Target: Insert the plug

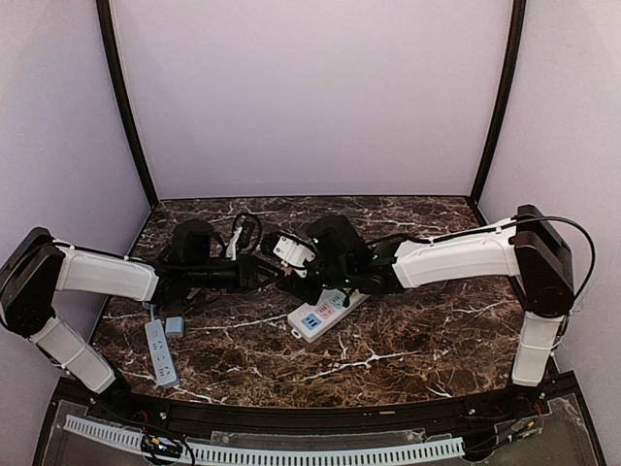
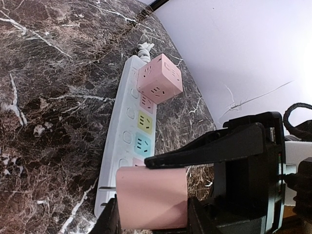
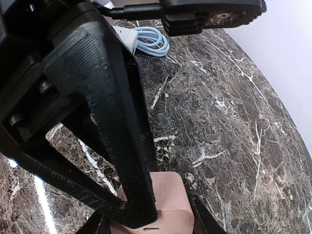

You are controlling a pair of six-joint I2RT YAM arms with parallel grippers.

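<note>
both arms hold one pink plug [image 2: 151, 197] right over the white power strip [image 1: 325, 313]
top view: the left gripper [image 1: 272, 272] and the right gripper [image 1: 294, 274] meet nose to nose just by the strip on the marble table [image 1: 437, 340]; the plug is hidden between them, and a grey power strip [image 1: 160, 351] lies well apart on the left. left wrist view: here the plug shows, squeezed tight in the left gripper, with one finger of the right gripper flat along its top edge; behind it the strip has a pink cube [image 2: 159, 78] stuck in at its far end. right wrist view: the plug sits pinched in the right gripper too, a big finger of the left gripper lies across its face, and a coiled blue cable [image 3: 151, 40] rests far back on the table
</note>
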